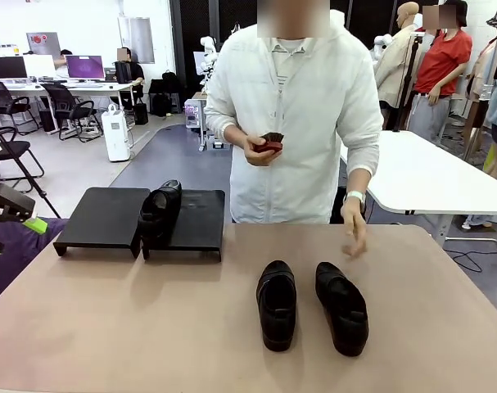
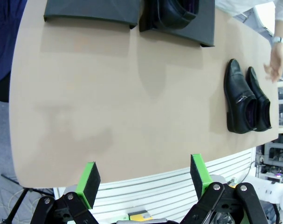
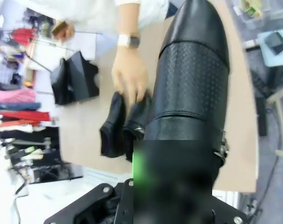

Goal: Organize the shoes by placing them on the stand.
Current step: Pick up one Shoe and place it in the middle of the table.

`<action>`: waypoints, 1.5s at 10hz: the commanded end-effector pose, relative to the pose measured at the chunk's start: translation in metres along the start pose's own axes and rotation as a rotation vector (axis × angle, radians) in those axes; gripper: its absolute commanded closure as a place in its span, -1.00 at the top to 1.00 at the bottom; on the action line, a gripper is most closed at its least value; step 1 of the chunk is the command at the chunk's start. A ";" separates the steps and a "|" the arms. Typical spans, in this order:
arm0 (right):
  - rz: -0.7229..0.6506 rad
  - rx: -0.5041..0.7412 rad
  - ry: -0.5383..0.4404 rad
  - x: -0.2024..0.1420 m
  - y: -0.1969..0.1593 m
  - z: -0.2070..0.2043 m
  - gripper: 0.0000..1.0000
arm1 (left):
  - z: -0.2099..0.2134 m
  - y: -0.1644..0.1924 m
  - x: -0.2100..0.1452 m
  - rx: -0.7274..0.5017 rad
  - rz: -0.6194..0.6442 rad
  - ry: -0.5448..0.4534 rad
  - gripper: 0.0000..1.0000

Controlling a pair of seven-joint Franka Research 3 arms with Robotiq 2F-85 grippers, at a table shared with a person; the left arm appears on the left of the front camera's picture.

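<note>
1. Front: I see one shoe (image 1: 160, 211) on the right stand (image 1: 201, 228), far left. Two shoes (image 1: 277, 304) lie side by side near centre, with a person's hand (image 1: 354, 237) just beyond.
2. Left wrist: my left gripper (image 2: 143, 179) is spread wide and empty, by the table's (image 2: 108, 102) near edge.
3. Right wrist: my right gripper (image 3: 174, 175) is clamped on a fourth shoe (image 3: 192, 79).

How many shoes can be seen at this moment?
4. One shoe lies on the stand; two shoes sit side by side on the table; a fourth shoe is gripped by the right gripper.
</note>
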State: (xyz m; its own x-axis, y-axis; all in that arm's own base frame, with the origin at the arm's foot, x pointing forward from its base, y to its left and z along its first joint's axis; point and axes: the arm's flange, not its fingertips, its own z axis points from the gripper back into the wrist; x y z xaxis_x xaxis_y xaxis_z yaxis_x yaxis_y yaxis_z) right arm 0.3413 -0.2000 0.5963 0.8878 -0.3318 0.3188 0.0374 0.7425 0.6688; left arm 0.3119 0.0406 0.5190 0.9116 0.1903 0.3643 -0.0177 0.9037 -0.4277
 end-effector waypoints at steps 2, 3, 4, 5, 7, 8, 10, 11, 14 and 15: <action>0.022 0.109 0.019 -0.025 0.097 -0.043 -1.00 | 0.001 0.001 0.000 -0.023 -0.012 -0.001 1.00; 0.056 0.138 0.045 -0.034 0.136 -0.072 -1.00 | 0.001 0.001 0.000 -0.023 -0.012 -0.001 1.00; 0.105 0.149 0.083 -0.043 0.172 -0.107 -1.00 | 0.001 0.001 0.000 -0.023 -0.012 -0.001 1.00; 0.170 0.191 0.139 -0.050 0.204 -0.141 -1.00 | 0.001 0.001 0.000 -0.023 -0.012 -0.001 1.00; 0.340 0.263 0.299 -0.069 0.262 -0.205 -1.00 | 0.001 0.001 0.000 -0.023 -0.012 -0.001 1.00; 0.367 0.284 0.319 -0.069 0.278 -0.232 -1.00 | 0.001 0.001 0.000 -0.023 -0.012 -0.001 1.00; 0.323 0.229 0.322 -0.099 0.276 -0.223 -1.00 | 0.001 0.001 0.000 -0.023 -0.012 -0.001 1.00; 0.323 0.229 0.322 -0.099 0.276 -0.223 -1.00 | 0.001 0.001 0.000 -0.023 -0.012 -0.001 1.00; 0.334 0.240 0.344 -0.093 0.277 -0.239 -1.00 | 0.001 0.001 0.000 -0.023 -0.012 -0.001 1.00; 0.408 0.125 0.456 -0.115 0.307 -0.257 -1.00 | 0.001 0.001 0.000 -0.023 -0.012 -0.001 1.00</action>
State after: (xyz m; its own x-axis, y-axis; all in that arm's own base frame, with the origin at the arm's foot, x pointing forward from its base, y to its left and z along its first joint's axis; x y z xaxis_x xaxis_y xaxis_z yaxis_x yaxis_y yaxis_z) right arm 0.3681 0.1827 0.5886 0.9317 0.1785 0.3163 -0.3552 0.6299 0.6907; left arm 0.3119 0.0402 0.5190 0.9119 0.1893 0.3641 -0.0177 0.9045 -0.4260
